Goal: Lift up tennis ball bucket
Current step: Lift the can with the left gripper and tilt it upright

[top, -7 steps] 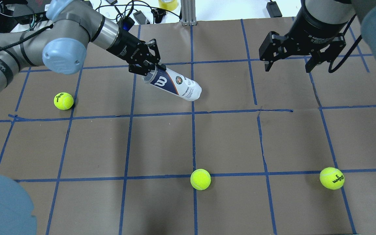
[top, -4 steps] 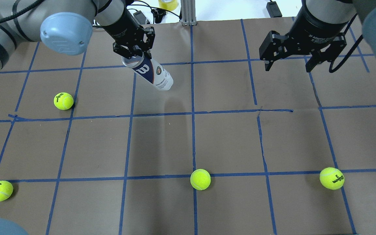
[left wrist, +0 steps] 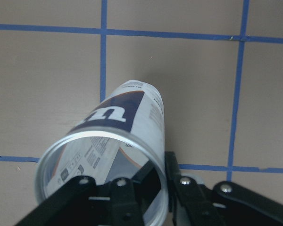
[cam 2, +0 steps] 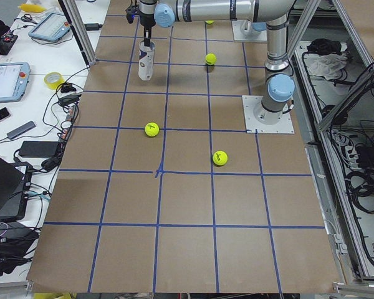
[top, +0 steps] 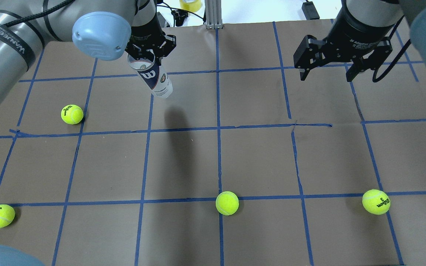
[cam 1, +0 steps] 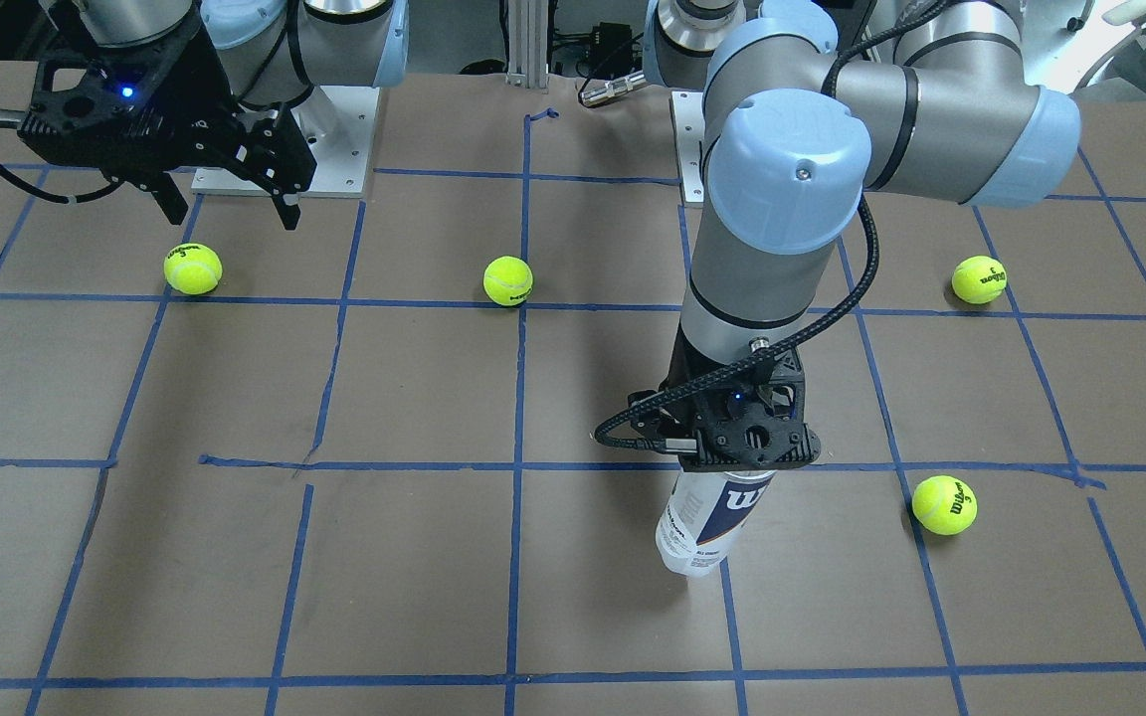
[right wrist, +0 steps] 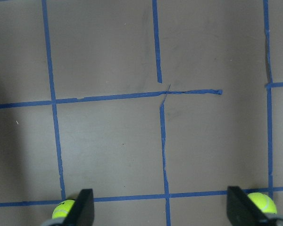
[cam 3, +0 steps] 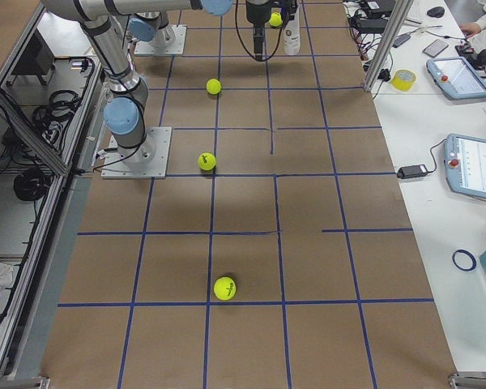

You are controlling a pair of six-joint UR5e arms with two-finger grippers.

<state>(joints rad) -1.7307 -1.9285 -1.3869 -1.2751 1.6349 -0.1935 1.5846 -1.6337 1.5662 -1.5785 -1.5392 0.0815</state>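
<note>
In the overhead view the left end effector [top: 147, 59] is at about 11 o'clock from the table [top: 257, 162] centre, clenched on the open metal rim of the can [top: 156, 80]. The left wrist view shows the rim's wall pinched between the fingers [left wrist: 120, 190], one inside the mouth and one outside. The can hangs mouth up and tilted, its closed bottom swung toward 5 o'clock in the overhead view, with the navy W panel facing the camera. Its shadow lies on the table apart from the bottom end, toward 6 o'clock, so the can looks clear of the surface. From the front view it hangs straight below the wrist, beside a blue tape line.

The right end effector [top: 325, 75] hovers at about 2 o'clock, well apart from the can, its jaws spread wide and grasping nothing; its wrist view shows only table between the fingers.

Four balls lie on the table, none touching the can: one at 9 o'clock [top: 72, 114], one at 8 o'clock near the edge [top: 0, 216], one at 6 o'clock [top: 227, 203] and one at 4 o'clock [top: 376, 201].
</note>
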